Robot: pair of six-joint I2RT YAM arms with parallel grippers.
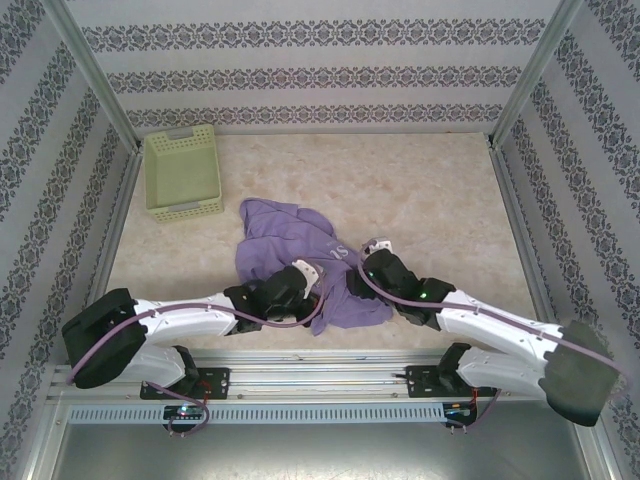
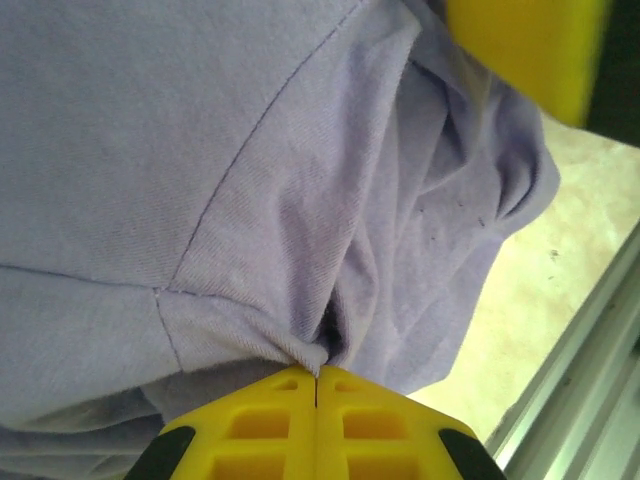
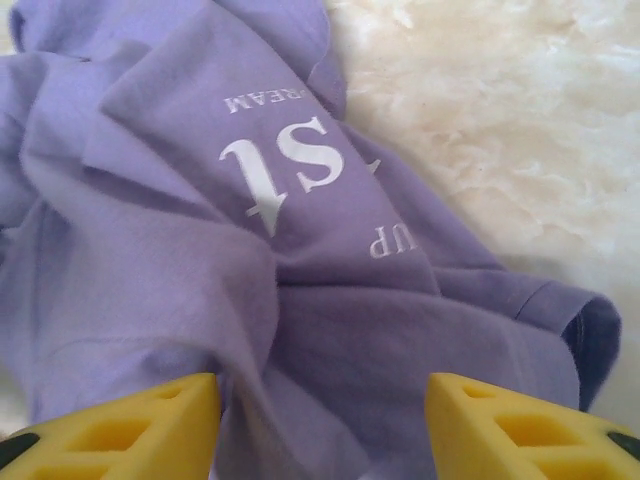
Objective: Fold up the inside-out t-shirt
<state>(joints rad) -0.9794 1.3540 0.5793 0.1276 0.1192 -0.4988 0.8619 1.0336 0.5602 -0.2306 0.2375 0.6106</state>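
Pale green basket (image 1: 182, 172) taken as reference. T-shirt (image 1: 285, 245) lies bunched on the counter (image 1: 430, 200), right of the basket and nearer the arms. Left end effector (image 2: 316, 385) is pinched on a shirt fold. Right end effector (image 3: 320, 390) has its jaws apart over the print (image 3: 285, 165), holding nothing. Suggest the right takes a separate edge before spreading.

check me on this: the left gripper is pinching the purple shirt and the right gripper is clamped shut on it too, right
Not quite. The left gripper is pinching the purple shirt, but the right gripper is not clamped shut on it. It is open, its jaws standing well apart over the shirt, as the right wrist view shows.
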